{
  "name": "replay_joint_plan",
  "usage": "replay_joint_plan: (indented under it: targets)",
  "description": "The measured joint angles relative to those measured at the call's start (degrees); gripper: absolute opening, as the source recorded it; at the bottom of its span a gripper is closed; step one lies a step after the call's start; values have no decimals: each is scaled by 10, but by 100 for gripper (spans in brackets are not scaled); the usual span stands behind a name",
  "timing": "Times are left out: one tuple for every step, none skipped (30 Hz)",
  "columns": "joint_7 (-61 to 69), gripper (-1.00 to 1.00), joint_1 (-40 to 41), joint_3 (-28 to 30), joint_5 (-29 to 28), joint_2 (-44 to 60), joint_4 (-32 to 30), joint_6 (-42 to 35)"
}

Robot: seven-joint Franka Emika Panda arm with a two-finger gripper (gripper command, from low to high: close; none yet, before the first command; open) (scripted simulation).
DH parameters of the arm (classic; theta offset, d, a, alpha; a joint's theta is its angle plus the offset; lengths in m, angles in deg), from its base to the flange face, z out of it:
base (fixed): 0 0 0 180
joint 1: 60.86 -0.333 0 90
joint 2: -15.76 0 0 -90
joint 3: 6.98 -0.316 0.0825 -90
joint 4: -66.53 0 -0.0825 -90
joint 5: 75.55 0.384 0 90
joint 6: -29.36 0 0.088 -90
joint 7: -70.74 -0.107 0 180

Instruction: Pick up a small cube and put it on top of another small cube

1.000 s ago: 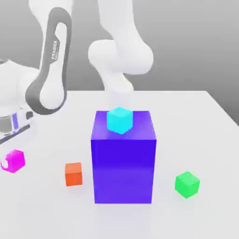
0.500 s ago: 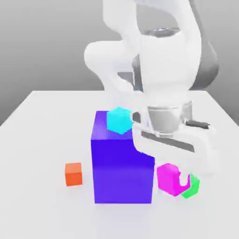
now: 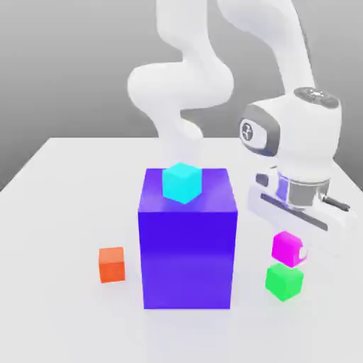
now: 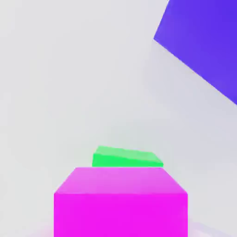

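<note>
The magenta-pink cube hangs just above the green cube, at the exterior view's right of the big blue-violet block. My gripper is shut on the magenta cube, with a white fingertip showing at its side. A narrow gap seems to separate the two cubes. In the hand view the magenta cube sits close in front, and the green cube peeks out behind it.
The big blue-violet block stands mid-table with a cyan cube on top. An orange-red cube lies on the white table at the exterior view's left. The block's corner is near my hand.
My arm swung from the exterior view's left across to the right, carrying the magenta cube. It now hangs directly over the green cube, lower than half a second ago.
</note>
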Motion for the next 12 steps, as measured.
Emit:
replay_joint_plan:
  targets:
    - [0,100,0,0,0,0,0,0]
    - [0,100,0,0,0,0,0,0]
    - [0,100,0,0,0,0,0,0]
    - [0,100,0,0,0,0,0,0]
    - [0,100,0,0,0,0,0,0]
    - [-6,100,-3,4,-9,9,0,7]
    - [-2,100,-1,1,-2,2,0,1]
    - [9,100,0,-3,12,-11,-1,-11]
    - [21,100,-1,-7,29,-28,-2,-26]
    - [33,100,-4,-9,47,-48,-3,-43]
    - [45,100,-6,-12,63,-67,-4,-61]
    - [56,100,-11,-11,78,-87,-5,-80]
